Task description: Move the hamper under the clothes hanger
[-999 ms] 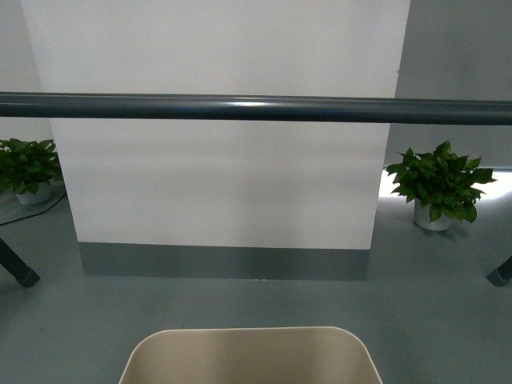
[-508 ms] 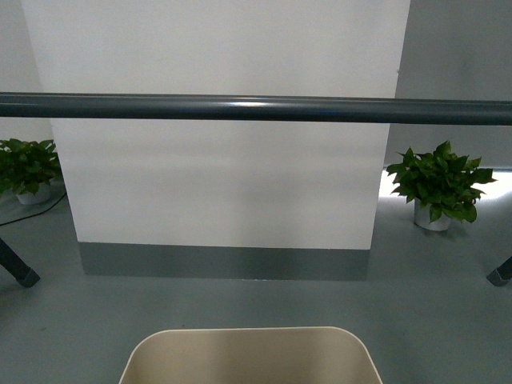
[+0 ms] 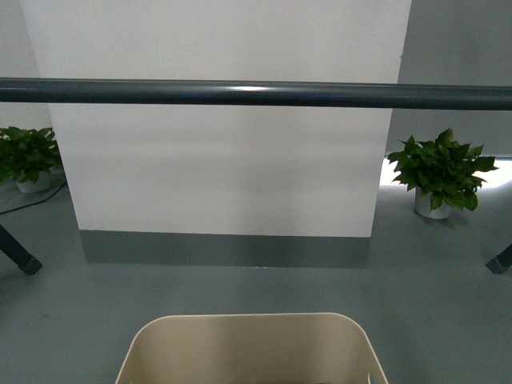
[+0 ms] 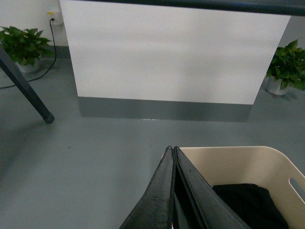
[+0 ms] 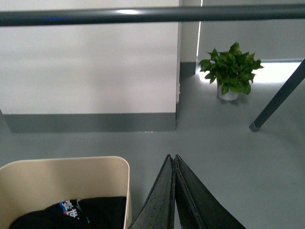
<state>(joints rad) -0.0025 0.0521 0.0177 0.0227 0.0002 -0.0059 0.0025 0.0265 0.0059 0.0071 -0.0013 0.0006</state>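
Note:
The cream hamper point(image 3: 248, 322) stands on the grey floor at the bottom centre of the front view, short of the bar. It holds dark clothing point(image 4: 248, 202). The clothes hanger's long dark bar point(image 3: 256, 94) runs across the whole view above and beyond it, with leg ends point(image 3: 28, 264) at both sides. My left gripper point(image 4: 171, 149) is shut and empty at the hamper's point(image 4: 238, 160) left rim corner. My right gripper point(image 5: 172, 157) is shut and empty just beside the hamper's point(image 5: 71, 167) right wall. Neither gripper shows in the front view.
A white panel with a grey base point(image 3: 224, 160) stands behind the bar. Potted plants sit on the floor at the left point(image 3: 28, 156) and right point(image 3: 440, 172). A cable point(image 4: 50, 43) trails from a wall socket. A rack leg point(image 5: 279, 98) slants down at the right.
The hamper's rim now sits higher in the front view and more of its inside shows. The bar has shifted slightly upward in the picture, and the wall and plants with it.

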